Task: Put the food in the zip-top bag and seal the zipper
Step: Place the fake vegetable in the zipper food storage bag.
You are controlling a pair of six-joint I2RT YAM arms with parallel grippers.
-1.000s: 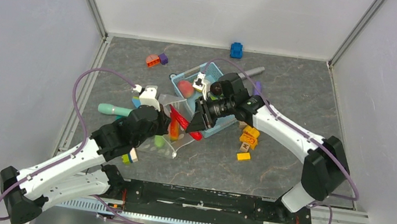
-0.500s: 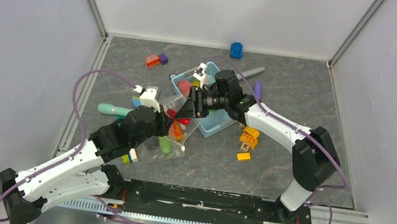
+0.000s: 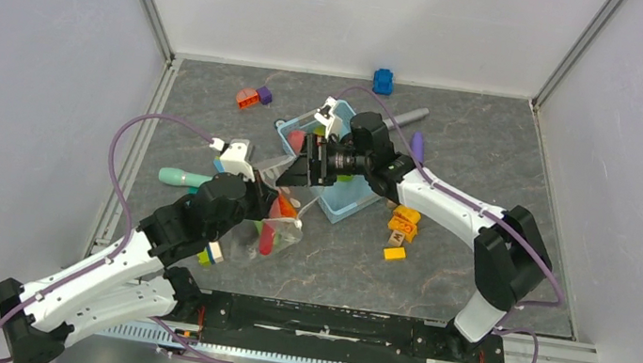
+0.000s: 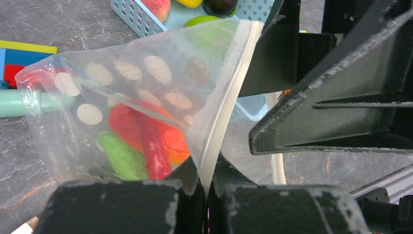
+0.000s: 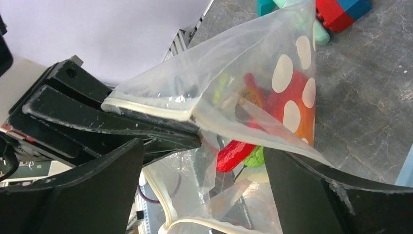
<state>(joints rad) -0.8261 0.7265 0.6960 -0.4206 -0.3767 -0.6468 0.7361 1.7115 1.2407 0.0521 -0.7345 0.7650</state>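
My left gripper (image 4: pixel 207 187) is shut on the zipper (image 4: pixel 229 92) edge of the zip-top bag (image 4: pixel 122 97), holding the dotted clear bag up off the table. Inside it lie red (image 4: pixel 151 141), green (image 4: pixel 122 158) and orange (image 4: pixel 173 141) food. My right gripper (image 5: pixel 204 195) stands open at the bag's mouth, nothing between its fingers (image 5: pixel 316 195); the red piece (image 5: pixel 238 151) lies just beyond them. From above, the right gripper (image 3: pixel 295 170) hangs over the bag (image 3: pixel 268 231), next to the left gripper (image 3: pixel 269 201). More food (image 4: pixel 158 6) stays in the blue basket (image 4: pixel 136 14).
The light-blue basket (image 3: pixel 344 199) sits right of the bag under the right arm. Lettered blocks (image 3: pixel 404 222) lie to its right, a purple stick (image 3: pixel 417 145) and a grey marker (image 3: pixel 408 115) behind. A teal cylinder (image 3: pixel 180 178) lies left; a blue toy (image 3: pixel 383 81) sits by the back wall.
My right gripper moved left from the basket to the bag's mouth and opened. The long red food it carried now lies inside the bag. The left gripper kept its hold.
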